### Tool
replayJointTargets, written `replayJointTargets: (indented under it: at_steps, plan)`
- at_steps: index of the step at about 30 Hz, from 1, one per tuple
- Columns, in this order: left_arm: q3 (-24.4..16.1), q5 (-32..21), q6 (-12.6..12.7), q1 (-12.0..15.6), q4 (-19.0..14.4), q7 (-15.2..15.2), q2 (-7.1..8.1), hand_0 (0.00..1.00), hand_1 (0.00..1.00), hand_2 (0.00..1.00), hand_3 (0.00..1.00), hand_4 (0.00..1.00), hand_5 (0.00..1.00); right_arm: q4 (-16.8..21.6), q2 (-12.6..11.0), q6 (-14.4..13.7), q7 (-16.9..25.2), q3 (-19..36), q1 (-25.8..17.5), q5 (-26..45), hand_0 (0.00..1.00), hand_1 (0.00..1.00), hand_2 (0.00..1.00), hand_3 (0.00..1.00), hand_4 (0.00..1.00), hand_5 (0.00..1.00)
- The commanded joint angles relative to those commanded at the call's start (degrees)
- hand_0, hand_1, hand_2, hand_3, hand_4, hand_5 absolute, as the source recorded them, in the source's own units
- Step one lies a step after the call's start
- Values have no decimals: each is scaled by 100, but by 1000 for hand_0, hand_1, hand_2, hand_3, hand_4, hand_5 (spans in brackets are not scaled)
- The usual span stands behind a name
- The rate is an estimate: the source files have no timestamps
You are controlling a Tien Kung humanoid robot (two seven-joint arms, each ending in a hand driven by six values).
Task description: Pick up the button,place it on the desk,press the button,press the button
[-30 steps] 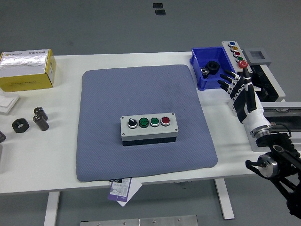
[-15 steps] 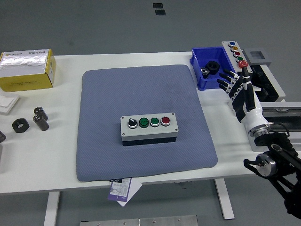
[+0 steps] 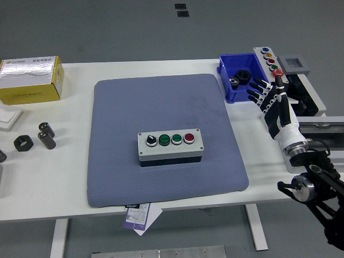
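Observation:
A grey button box (image 3: 170, 146) with a black selector, two green buttons and a red button sits on the blue-grey mat (image 3: 161, 107) near its front middle. A second long button box (image 3: 270, 62) with several coloured buttons lies at the back right beside the blue bin. My right hand (image 3: 267, 93) is at the right of the table, fingers spread and empty, its fingertips just in front of the blue bin (image 3: 239, 72) and next to that long box. My left arm is out of view.
The blue bin holds black metal parts. A yellow and silver carton (image 3: 30, 79) stands at the back left. Black nuts and cylinders (image 3: 37, 137) lie at the left edge. Grey equipment (image 3: 309, 99) runs along the right edge.
My right hand has crept slightly up and back toward the blue bin and long button box. Nothing else has moved.

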Motion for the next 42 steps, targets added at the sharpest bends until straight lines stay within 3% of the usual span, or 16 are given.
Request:
replayJointTargets:
  at_steps: [18, 34, 35, 42]
  plan:
    - [380, -401, 3, -269, 0, -167, -6, 625, 506, 497, 589, 652, 138, 35, -14, -98, -98, 151, -134, -170, 865, 784, 796, 781, 963, 998]
    - [414, -479, 3, -240, -1, -178, -49, 625, 506, 497, 590, 652, 139, 38, 17, -162, -108, 145, -180, -187, 857, 780, 796, 782, 928, 998]
    - [423, -489, 2, -243, -1, -182, -52, 625, 505, 497, 590, 652, 139, 38, 19, -162, -109, 144, -181, -188, 855, 779, 800, 898, 951, 969]
    - [442, -517, -1, -233, -1, -188, -65, 625, 505, 498, 590, 652, 139, 41, 22, -160, -117, 141, -186, -184, 851, 778, 801, 890, 954, 994]
